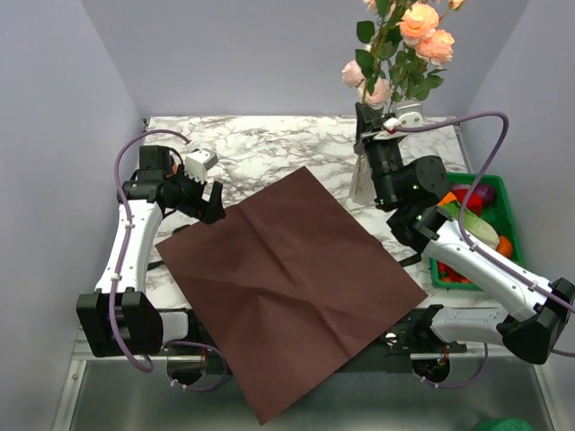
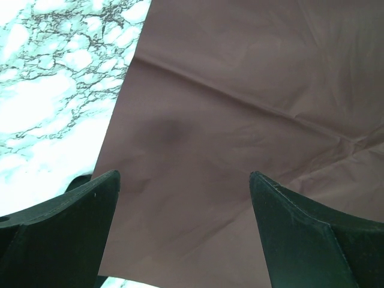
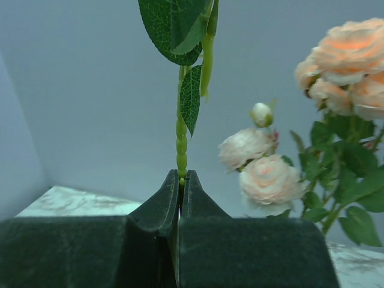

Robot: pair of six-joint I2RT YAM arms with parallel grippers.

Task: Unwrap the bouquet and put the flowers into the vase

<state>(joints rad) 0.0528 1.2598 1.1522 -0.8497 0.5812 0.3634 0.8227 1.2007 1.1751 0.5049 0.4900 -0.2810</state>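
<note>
Now: right gripper point(image 3: 181, 178) clenched on one thin green stem point(image 3: 181, 147), tip-only pinch; flowers point(image 1: 422, 36) stand upright at the bench's point(image 1: 260, 144) far right corner. Left gripper point(image 2: 183, 180) released above the spread paper point(image 1: 287, 278). Risk: stem twists or slips, missing the vase, itself hidden.

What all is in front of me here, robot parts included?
Creased dark red paper sheet: one, spread flat mid-table, overhanging the near edge.
Pink and peach rose blooms on leafy green stems: several, standing far right.
Slim clear vase: one, far right, mostly hidden by the right arm.
Green plastic crate: one, right edge, holding red, purple and orange vegetables.
White marble-patterned table: one, grey-veined, underneath everything.
Left end effector: one, black, open over the paper's left edge.
Right end effector: one, black, shut on a green stem.
</note>
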